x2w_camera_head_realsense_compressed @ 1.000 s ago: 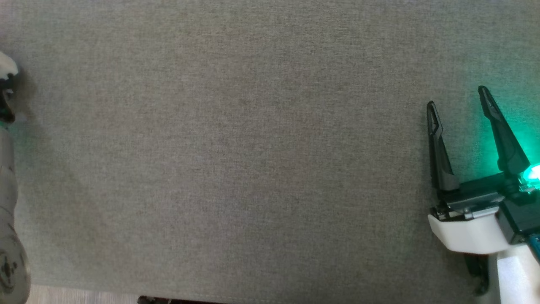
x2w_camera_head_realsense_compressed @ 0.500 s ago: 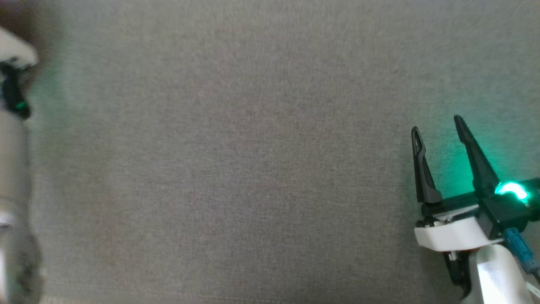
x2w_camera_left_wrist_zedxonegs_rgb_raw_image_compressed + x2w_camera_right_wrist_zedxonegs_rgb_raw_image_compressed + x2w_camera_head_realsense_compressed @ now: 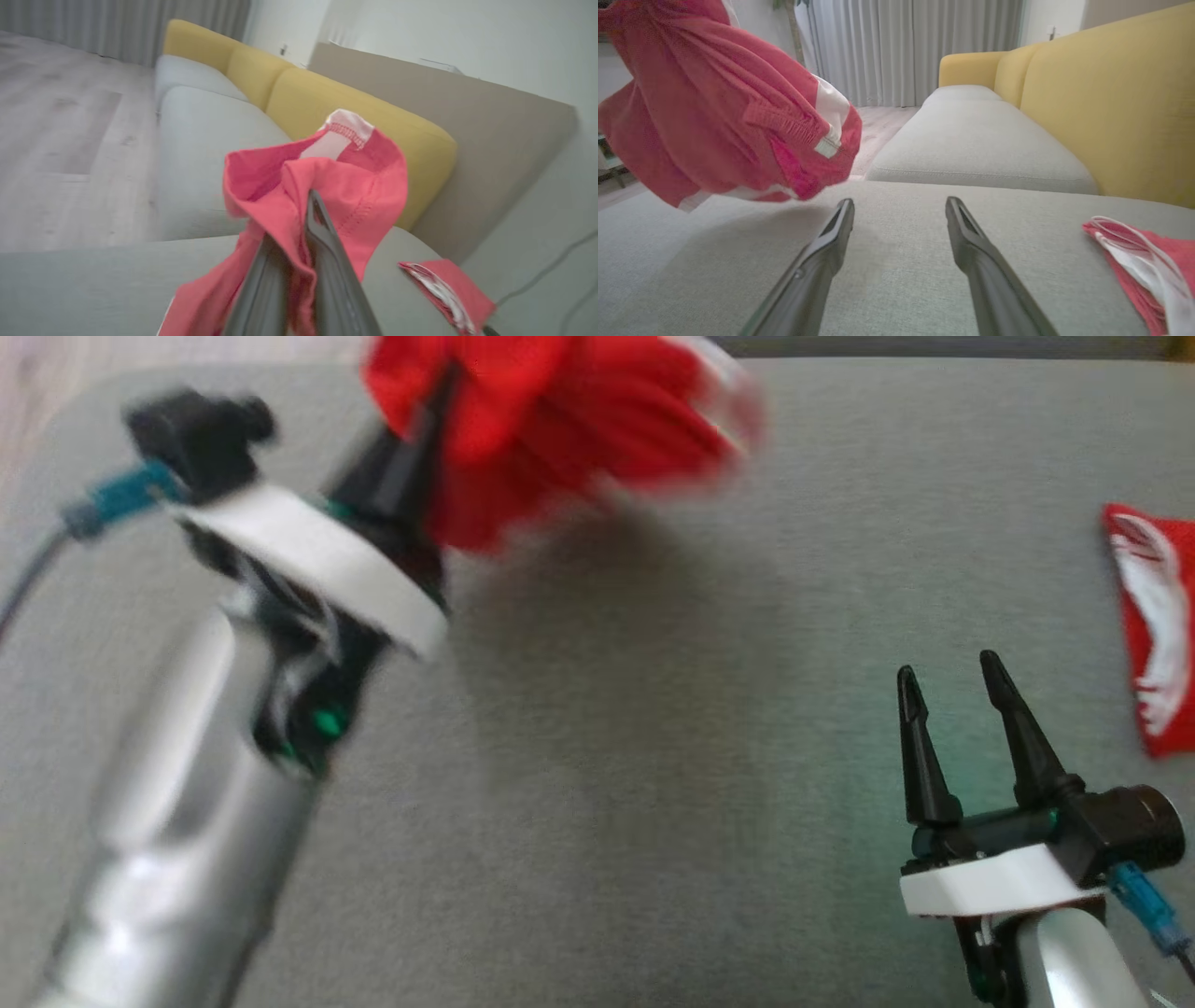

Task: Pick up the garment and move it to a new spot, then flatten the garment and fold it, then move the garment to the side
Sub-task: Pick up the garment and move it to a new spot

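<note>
Since a second back the head camera has swung, and the left arm, just a sliver at the edge then, is way into view. Grey sofa seat [image 3: 653,756] spreads under everything, yellow backrest [image 3: 1111,107] along one side. Red garment [image 3: 579,420] with white trim hangs bunched above the seat's far left, pinched by the left end effector [image 3: 446,392]. A smaller folded red-and-white cloth [image 3: 1153,625] lies at the right edge. Right end effector [image 3: 948,670] hovers near it, fingers spread.

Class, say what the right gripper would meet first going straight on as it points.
Way looks free: right gripper points over bare cushion, between the hanging garment and the folded cloth. Farther on, perhaps the sofa seat.
</note>
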{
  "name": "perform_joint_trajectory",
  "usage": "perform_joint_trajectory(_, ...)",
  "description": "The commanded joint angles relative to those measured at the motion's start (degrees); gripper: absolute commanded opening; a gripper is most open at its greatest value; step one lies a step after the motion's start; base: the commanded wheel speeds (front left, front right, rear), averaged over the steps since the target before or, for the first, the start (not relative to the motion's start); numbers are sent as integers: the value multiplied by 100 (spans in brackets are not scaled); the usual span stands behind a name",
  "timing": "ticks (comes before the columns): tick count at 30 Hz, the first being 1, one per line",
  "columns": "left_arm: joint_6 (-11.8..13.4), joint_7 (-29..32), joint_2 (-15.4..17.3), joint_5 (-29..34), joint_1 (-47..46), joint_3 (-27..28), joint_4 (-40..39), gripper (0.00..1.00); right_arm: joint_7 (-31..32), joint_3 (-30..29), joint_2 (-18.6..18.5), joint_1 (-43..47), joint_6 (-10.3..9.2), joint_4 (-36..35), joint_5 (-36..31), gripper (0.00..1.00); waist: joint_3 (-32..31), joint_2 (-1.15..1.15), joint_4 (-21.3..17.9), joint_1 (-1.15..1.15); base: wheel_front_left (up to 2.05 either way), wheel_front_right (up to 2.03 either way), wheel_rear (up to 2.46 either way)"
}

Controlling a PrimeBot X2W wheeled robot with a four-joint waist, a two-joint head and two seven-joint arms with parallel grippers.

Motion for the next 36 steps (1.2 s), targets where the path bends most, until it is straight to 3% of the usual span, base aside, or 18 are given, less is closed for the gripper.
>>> perform_joint_trajectory(1, 83, 148, 211, -52, -40, 114, -486, 0, -61, 143, -7, -52, 39, -182, 61, 100, -161, -1, -277, 3, 0, 0, 0)
perform_joint_trajectory(5, 386, 644, 180, -331, 774, -221, -1721, 0, -62, 166, -7, -50, 39, -211, 222, 100, -163, -1, -579, 3, 0, 0, 0)
perform_joint_trajectory(9, 666, 842, 210, -321, 1584, -613, -2266, 0, -62, 123, -7, -14, 39, -217, 362, 100, -118, -1, -843, 3, 0, 0, 0)
perform_joint_trajectory(13, 859, 673, 169, -38, 2098, -908, -2064, 0, -63, 101, -6, 30, 39, -211, 444, 100, -83, -1, -995, 3, 0, 0, 0)
perform_joint_trajectory(18, 1124, 39, 67, 548, 2170, -910, -928, 0, -63, 131, -6, 1, 39, -179, 482, 100, -85, -1, -1095, 3, 0, 0, 0)
perform_joint_trajectory(19, 1186, -94, 55, 631, 2168, -874, -640, 22, -63, 134, -6, -10, 39, -168, 483, 100, -95, -1, -1108, 3, 0, 0, 0)
perform_joint_trajectory(20, 1214, -207, 37, 656, 2175, -833, -368, 71, -63, 129, -6, -20, 39, -159, 484, 100, -103, -1, -1119, 3, 0, 0, 0)
perform_joint_trajectory(21, 1226, -325, 40, 688, 2172, -791, -123, 100, -63, 125, -6, -28, 39, -149, 484, 100, -117, -1, -1128, 3, 0, 0, 0)
perform_joint_trajectory(25, 1176, -946, 73, 830, 2193, -645, 478, 100, -63, 72, -6, 1, 39, -89, 417, 100, -235, -1, -1104, 3, 0, 0, 0)
perform_joint_trajectory(26, 1142, -1345, 101, 893, 2269, -555, 581, 100, -63, 25, -6, 39, 39, -56, 354, 100, -325, -1, -1068, 3, 0, 0, 0)
perform_joint_trajectory(32, 1198, -2582, 132, 1122, 2748, -317, 623, 100, -63, -168, -6, 146, 39, 17, 194, 100, -631, -1, -917, 3, 0, 0, 0)
perform_joint_trajectory(36, 1332, -2897, 69, 1440, 3316, -140, 576, 100, -63, -387, -6, 292, 39, 83, 91, 100, -890, -1, -727, 3, 0, 0, 0)
